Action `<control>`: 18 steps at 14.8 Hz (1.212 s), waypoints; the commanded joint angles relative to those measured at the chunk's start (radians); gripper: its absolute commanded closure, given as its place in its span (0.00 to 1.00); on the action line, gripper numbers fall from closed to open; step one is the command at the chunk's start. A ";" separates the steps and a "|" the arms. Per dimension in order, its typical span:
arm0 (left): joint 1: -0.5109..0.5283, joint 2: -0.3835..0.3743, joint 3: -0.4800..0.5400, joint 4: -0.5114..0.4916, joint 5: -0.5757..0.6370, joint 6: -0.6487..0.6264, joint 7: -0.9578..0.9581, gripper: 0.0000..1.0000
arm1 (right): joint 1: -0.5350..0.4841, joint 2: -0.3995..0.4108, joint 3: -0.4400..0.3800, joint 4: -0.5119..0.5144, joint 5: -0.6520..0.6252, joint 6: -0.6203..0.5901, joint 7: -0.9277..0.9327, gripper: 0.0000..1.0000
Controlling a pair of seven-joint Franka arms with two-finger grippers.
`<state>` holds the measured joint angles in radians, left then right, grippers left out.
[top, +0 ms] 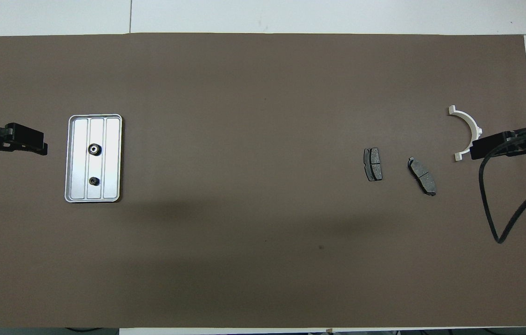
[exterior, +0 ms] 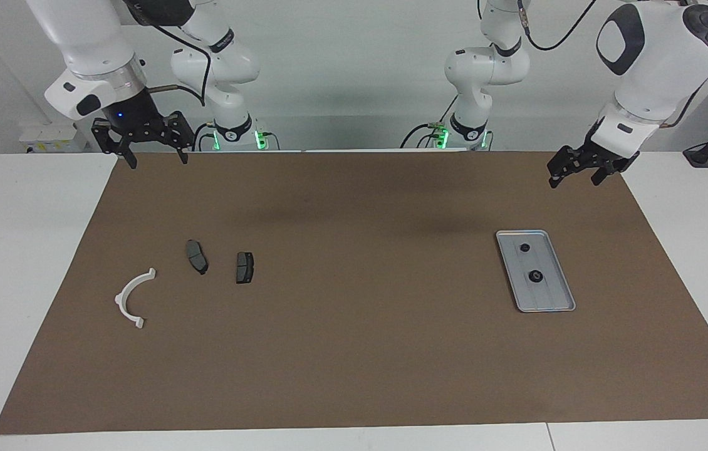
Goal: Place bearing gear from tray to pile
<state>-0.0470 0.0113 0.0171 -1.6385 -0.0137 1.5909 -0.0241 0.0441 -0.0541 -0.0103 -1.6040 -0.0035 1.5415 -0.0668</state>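
1. A brown mat [exterior: 354, 351] covers the white table [exterior: 22, 263].
2. The left gripper [exterior: 573, 174] hangs in the air over the mat's edge, at 1 o'clock from the tray in the facing view; the right gripper [exterior: 153, 153] hangs over the mat's opposite edge. Both are spread open, holding nothing.
3. The tray [exterior: 557, 299] lies toward the left arm's end.
4. The white arc [exterior: 131, 295] and two brake pads [exterior: 197, 257] [exterior: 244, 267] lie toward the right arm's end.
5. Two gears [exterior: 536, 276] [exterior: 524, 247] sit in the tray.

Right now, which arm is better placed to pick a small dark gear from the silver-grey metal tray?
Left. The left gripper hangs near the tray; the right gripper waits at the other end.
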 commanded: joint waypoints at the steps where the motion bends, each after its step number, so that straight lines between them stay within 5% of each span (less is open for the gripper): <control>1: 0.004 -0.005 0.000 0.013 0.008 -0.020 0.006 0.00 | -0.012 -0.015 0.003 -0.013 0.025 0.006 0.012 0.00; 11: 0.022 -0.034 -0.019 -0.030 0.009 0.041 -0.004 0.00 | -0.015 -0.033 -0.005 -0.010 0.025 0.005 0.004 0.00; 18: 0.030 0.068 -0.019 -0.228 0.023 0.390 0.039 0.00 | -0.010 -0.033 -0.002 -0.011 0.023 0.019 -0.021 0.00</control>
<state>-0.0360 0.0387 0.0090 -1.7990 -0.0091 1.8616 -0.0175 0.0425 -0.0746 -0.0136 -1.6029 -0.0035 1.5424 -0.0681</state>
